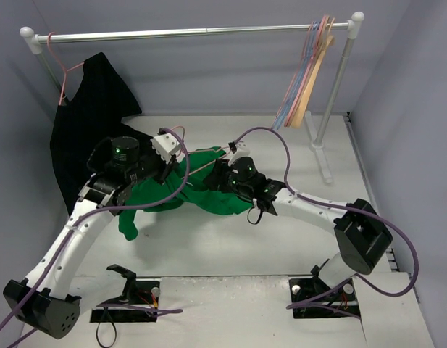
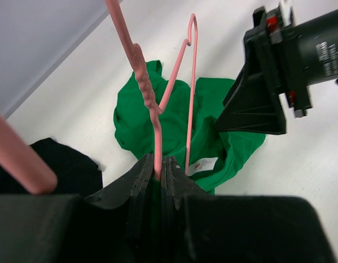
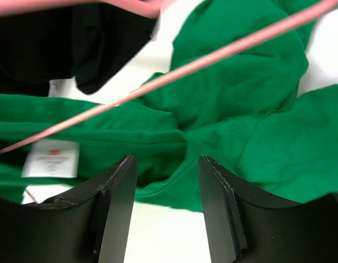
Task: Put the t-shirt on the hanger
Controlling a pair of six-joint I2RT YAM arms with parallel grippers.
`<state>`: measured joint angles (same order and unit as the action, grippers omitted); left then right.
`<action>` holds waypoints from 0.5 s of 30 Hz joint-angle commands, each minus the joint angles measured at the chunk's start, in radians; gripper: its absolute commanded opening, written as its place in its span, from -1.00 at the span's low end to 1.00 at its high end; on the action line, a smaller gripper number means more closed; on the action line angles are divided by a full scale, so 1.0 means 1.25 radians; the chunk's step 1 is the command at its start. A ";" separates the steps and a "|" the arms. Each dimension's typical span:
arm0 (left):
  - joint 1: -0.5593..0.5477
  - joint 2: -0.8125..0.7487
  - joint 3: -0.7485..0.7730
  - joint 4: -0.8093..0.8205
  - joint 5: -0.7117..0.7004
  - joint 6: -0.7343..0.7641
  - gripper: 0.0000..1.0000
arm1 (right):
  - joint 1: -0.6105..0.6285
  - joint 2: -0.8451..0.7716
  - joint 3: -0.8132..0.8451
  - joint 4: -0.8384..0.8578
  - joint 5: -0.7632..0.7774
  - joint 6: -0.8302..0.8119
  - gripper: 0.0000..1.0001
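Left claw (image 2: pixel 158 171) clamps the hanger (image 2: pixel 148 93) over the shirt (image 2: pixel 137 123), steadying it for threading; right claw (image 3: pixel 167 161), at its 3 o'clock, hangs apart, likely poised to gather the shirt.

top: overhead, wide | wrists: close, facing down | all share: t-shirt (image 1: pixel 209 197)
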<state>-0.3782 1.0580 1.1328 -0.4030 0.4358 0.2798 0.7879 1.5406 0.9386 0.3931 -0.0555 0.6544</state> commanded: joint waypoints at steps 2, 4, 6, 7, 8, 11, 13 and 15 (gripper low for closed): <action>-0.004 -0.035 0.022 0.076 0.004 -0.016 -1.00 | 0.003 0.020 0.022 0.066 0.035 0.026 -0.04; -0.004 -0.043 0.020 0.076 0.005 -0.018 -1.00 | 0.002 0.040 0.028 0.067 0.032 0.025 -0.05; -0.004 -0.046 0.020 0.076 0.008 -0.019 -1.00 | 0.000 0.054 0.030 0.073 0.028 0.026 -0.08; -0.004 -0.049 0.020 0.075 0.008 -0.019 -1.00 | -0.003 0.057 0.030 0.079 0.025 0.026 -0.14; -0.004 -0.050 0.018 0.077 0.008 -0.019 -1.00 | -0.004 0.061 0.030 0.081 0.022 0.025 -0.18; -0.004 -0.052 0.017 0.078 0.010 -0.021 -1.00 | -0.016 0.062 0.030 0.084 0.016 0.019 -0.36; -0.004 -0.054 0.017 0.078 0.016 -0.023 -1.00 | -0.028 0.060 0.031 0.082 0.014 0.010 -0.60; -0.004 -0.057 0.017 0.076 0.021 -0.023 -1.00 | -0.039 0.050 0.027 0.077 0.014 0.003 -0.79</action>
<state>-0.3782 1.0164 1.1324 -0.3985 0.4412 0.2668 0.7643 1.6348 0.9390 0.4175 -0.0528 0.6678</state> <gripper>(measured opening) 0.095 0.140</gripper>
